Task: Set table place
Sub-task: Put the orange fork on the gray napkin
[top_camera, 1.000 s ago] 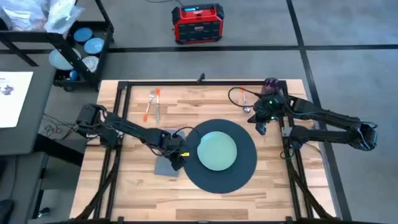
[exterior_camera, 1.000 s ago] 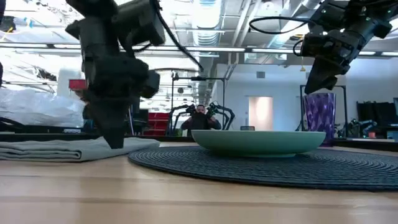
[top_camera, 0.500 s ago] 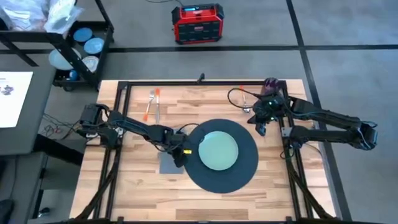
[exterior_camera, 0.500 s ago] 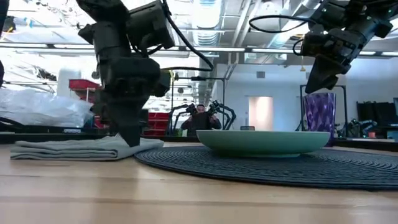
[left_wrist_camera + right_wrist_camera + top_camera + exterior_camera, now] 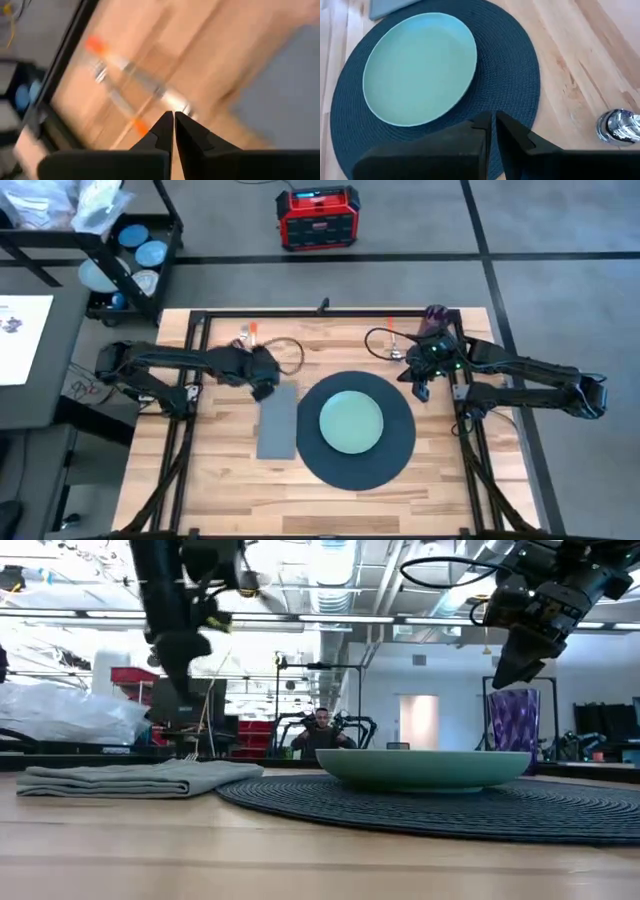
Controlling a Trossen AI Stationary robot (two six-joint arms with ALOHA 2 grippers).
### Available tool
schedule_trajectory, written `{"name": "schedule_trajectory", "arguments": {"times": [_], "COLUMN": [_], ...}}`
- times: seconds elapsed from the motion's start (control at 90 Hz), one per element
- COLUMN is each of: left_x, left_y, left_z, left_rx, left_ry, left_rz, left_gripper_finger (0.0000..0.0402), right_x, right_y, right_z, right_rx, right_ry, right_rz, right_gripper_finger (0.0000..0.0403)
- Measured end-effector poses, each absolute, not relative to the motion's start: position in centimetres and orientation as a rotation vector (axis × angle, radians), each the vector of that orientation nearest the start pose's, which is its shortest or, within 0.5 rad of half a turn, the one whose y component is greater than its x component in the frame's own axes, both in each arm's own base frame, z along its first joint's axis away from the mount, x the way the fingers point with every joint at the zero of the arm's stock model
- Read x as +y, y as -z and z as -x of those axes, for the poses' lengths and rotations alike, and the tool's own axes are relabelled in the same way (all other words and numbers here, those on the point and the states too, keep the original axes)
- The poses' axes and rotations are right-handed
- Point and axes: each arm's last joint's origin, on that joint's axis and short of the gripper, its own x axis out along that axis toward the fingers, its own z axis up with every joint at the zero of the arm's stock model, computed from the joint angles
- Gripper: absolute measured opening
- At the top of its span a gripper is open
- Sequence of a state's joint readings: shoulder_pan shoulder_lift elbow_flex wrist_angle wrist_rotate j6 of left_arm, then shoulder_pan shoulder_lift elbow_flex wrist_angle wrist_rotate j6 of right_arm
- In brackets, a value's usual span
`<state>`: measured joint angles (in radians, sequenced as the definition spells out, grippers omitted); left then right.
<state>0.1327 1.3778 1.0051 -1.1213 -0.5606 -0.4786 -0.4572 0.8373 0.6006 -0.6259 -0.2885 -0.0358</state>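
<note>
A pale green plate [image 5: 351,423] sits on the dark round mat [image 5: 395,465] at the table's middle. A folded grey napkin [image 5: 277,422] lies flat on the wood against the mat's left edge. The orange-handled fork and knife [image 5: 127,75] lie far left, partly under my left arm in the high view. My left gripper [image 5: 174,117] hangs shut above the table between the napkin and that cutlery. The spoon [image 5: 396,346] and the purple cup [image 5: 436,318] are at the far right. My right gripper [image 5: 493,117] hangs shut above the mat's far right edge.
A black frame rail [image 5: 320,311] runs along the table's far edge, with rails down both sides. Beyond the table stand a red box [image 5: 317,217] on the floor and a black cart with blue plates [image 5: 130,255]. Bare wood lies near the front edge.
My left gripper first slid the napkin a little toward the mat. It then rose off it and went toward the table's far left, toward the fork and knife. The napkin stays flat beside the mat. The right arm has kept still.
</note>
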Motion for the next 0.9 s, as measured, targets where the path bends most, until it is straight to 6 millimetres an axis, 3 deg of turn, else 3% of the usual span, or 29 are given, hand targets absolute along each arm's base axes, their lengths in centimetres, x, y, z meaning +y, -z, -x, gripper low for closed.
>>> {"name": "schedule_trajectory", "arguments": {"times": [0.244,0.433,0.644,0.9], "left_x": [9.6,12.8,15.1,16.4], "left_y": [-22.7,-21.4,-20.7,-19.6], "left_z": [-21.1,-19.5,-18.3,-16.7], "left_rx": [1.201,1.172,1.117,1.119], "left_ry": [-1.06,-1.129,-1.105,-1.054], "left_rz": [0.149,0.325,0.483,0.625], "left_gripper_finger": [0.0086,0.0132,0.0141,0.0141], "right_x": [-6.1,-6.1,-6.1,-6.1], "right_y": [-22.8,-22.8,-22.8,-22.8], "right_z": [-14.5,-14.5,-14.5,-14.5], "right_rx": [0.81,0.811,0.811,0.81], "right_ry": [0.131,0.127,0.125,0.125], "right_rz": [-0.263,-0.259,-0.255,-0.255], "right_gripper_finger": [0.0016,0.0016,0.0016,0.0016]}}
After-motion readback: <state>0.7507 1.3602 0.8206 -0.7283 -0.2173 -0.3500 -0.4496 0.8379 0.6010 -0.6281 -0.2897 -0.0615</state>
